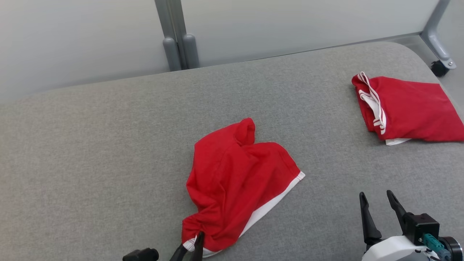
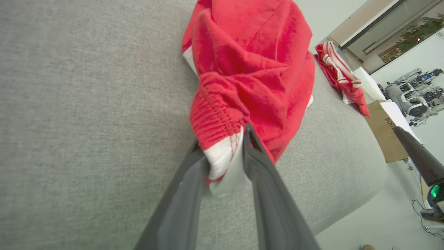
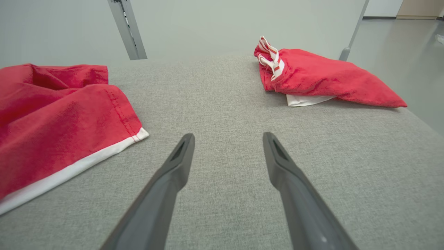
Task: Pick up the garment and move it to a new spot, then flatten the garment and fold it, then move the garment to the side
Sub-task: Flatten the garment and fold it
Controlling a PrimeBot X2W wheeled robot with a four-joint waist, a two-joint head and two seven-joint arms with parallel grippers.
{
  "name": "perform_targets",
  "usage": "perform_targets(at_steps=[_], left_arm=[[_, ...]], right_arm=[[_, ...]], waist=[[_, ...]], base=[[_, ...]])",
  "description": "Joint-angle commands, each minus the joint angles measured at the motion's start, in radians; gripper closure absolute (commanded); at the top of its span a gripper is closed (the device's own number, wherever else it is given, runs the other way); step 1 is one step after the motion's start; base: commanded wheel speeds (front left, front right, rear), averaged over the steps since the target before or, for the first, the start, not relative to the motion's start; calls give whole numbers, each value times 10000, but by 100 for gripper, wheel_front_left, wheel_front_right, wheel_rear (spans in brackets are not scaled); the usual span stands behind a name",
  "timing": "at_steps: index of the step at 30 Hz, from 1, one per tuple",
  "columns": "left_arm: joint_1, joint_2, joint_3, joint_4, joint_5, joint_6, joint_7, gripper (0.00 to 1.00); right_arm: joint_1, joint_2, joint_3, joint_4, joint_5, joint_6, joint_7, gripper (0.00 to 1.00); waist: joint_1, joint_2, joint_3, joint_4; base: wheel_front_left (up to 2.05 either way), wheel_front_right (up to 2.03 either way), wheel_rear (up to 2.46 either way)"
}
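The garment [image 1: 235, 174], red shorts with a white hem, lies crumpled in the middle of the grey cushioned surface [image 1: 108, 145]. My left gripper [image 1: 192, 246] is at its near corner. In the left wrist view the left gripper [image 2: 223, 139] has its jaws partly apart, and the bunched white hem corner of the garment [image 2: 249, 69] sits loosely between them. My right gripper [image 1: 375, 195] stands open at the lower right, clear of the cloth. The right wrist view has the right gripper [image 3: 229, 137] with nothing between its fingers and the garment [image 3: 52, 121] to its left.
A second red garment [image 1: 409, 108] with white stripes lies folded at the far right, near the surface's edge. A grey frame post [image 1: 179, 47] and a caster [image 1: 438, 67] stand behind. A cardboard box [image 2: 385, 132] sits on the floor beyond the edge.
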Motion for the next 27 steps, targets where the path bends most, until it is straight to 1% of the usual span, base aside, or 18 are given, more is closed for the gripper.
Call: perform_targets(at_steps=[1,4,7,11,13,17,21,23,24,27], left_arm=[[137,-62,143,269,-123,-85,-116,0],[216,-139,346,764,-111,-189,-248,0],[387,-83,620,1097,-78,-288,-330,0],[651,90,873,1241,-132,-546,-380,0],[708,285,939,1256,11,-602,-393,0],[744,442,1318,1023,305,-422,-407,0],[928,220,2290,154,1389,-262,-395,0],[1116,67,2682,-221,2076,-289,-396,0],[1180,-97,3081,-529,2488,-352,-397,0],[1500,-491,3867,-1075,3454,-485,-398,0]], right_arm=[[96,-29,14,19,-14,-17,5,0],[158,-30,15,30,-69,-17,5,0],[224,-29,-42,23,-105,-17,5,0],[336,-29,-100,10,-163,-17,5,0],[344,-30,-128,10,-198,-17,5,0],[453,-29,-210,-48,-257,-17,5,0],[463,-29,-252,-265,-428,-17,5,0],[474,-27,-231,-400,-490,-17,5,0],[482,-27,-211,-536,-559,-17,5,0],[534,-30,-223,-855,-636,-17,5,0]], waist=[[0,0,-353,476],[0,0,-432,619],[0,0,-512,717],[0,0,-622,799],[0,0,-686,823],[0,0,-823,864],[0,0,-909,938],[0,0,-945,975],[0,0,-971,1015],[0,0,-1042,1094]], base=[[0,0,0],[0,0,0],[0,0,0],[0,0,0],[0,0,0],[0,0,0],[0,0,0],[0,0,0],[0,0,0],[0,0,0]])
